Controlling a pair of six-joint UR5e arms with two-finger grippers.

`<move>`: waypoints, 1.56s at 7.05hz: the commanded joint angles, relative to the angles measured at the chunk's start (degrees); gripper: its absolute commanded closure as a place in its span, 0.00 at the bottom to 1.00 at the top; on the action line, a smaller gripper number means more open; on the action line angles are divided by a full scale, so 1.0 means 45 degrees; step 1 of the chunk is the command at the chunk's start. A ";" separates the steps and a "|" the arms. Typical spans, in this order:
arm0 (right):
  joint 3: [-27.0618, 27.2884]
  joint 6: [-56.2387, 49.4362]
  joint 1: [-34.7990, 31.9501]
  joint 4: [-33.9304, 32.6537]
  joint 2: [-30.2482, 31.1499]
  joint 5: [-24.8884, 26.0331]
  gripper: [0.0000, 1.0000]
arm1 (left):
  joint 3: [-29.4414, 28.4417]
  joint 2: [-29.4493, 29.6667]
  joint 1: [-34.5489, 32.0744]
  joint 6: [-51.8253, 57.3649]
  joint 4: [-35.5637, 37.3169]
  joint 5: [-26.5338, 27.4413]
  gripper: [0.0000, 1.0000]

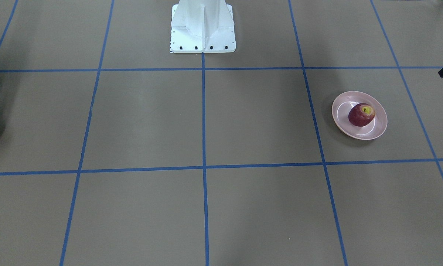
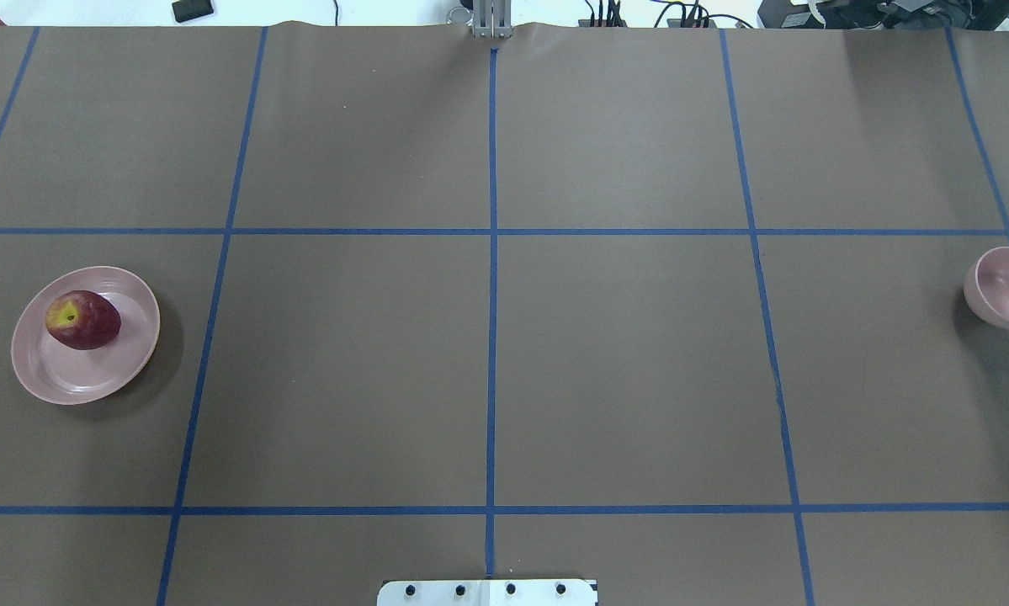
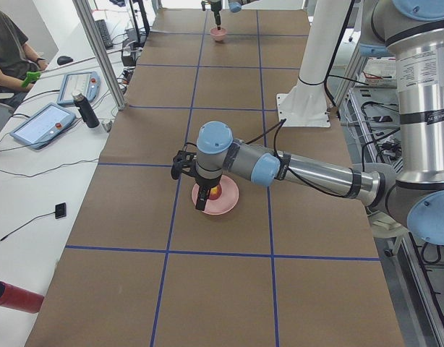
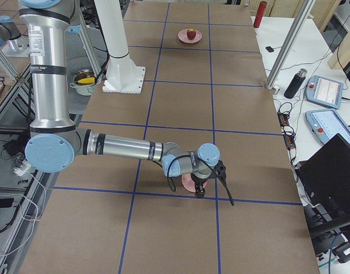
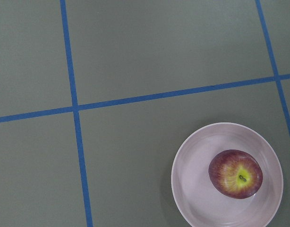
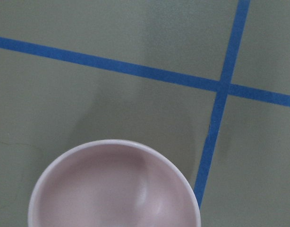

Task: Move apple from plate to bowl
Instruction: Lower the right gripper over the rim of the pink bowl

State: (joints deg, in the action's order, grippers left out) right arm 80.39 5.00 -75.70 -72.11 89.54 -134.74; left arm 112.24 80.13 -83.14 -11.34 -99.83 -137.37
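- The apple [image 2: 82,320] lies on the plate [image 2: 92,374], in the half farther from the robot. Both are at the end of the table [image 2: 622,362] on the robot's left.
- The apple is tipped. Its yellow stem patch faces up and toward the robot's left, and its long axis runs roughly left to right in the overhead view.
- The left wrist view looks almost straight onto the stem. The left side view shows only a scrap of the apple behind the left gripper [image 3: 201,204].
- The bowl [image 2: 996,295] stands upright at the table's opposite end, well apart from the plate.
- The overhead view cuts the bowl at its right edge, and the front view shows only a sliver of it at its left edge. The right wrist view shows its smooth pink inside from above.
- The left gripper hangs above the table near the plate, apart from the apple in the front view. That view shows only a black sliver of it and the wrist view shows no fingers, so I cannot tell whether the claw is spread or pressed together.
- The right gripper [image 4: 200,189] hangs at the bowl, and the overhead view shows 1 black tip over the bowl's rim. The claw is open; I cannot tell whether it touches the bowl.
- Only the 2 side views show the arms. The left arm [image 3: 309,170] and the right arm [image 4: 123,147] each hold a forearm roughly level over the table.
- Count: 1 apple, 1 plate, 1 bowl, 2 arms and 2 grippers. Blue tape [image 2: 492,337] marks the brown table into squares.
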 commanded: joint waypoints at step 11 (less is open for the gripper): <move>-0.0482 0.0119 0.0375 0.1382 -0.0171 0.0988 0.94 | 0.0312 -0.0169 -0.0019 -0.0020 0.0037 -0.0019 0.02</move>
State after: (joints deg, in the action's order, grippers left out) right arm 78.32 5.08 -74.83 -70.49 88.64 -133.48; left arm 113.42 79.64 -83.19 -11.43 -99.68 -137.39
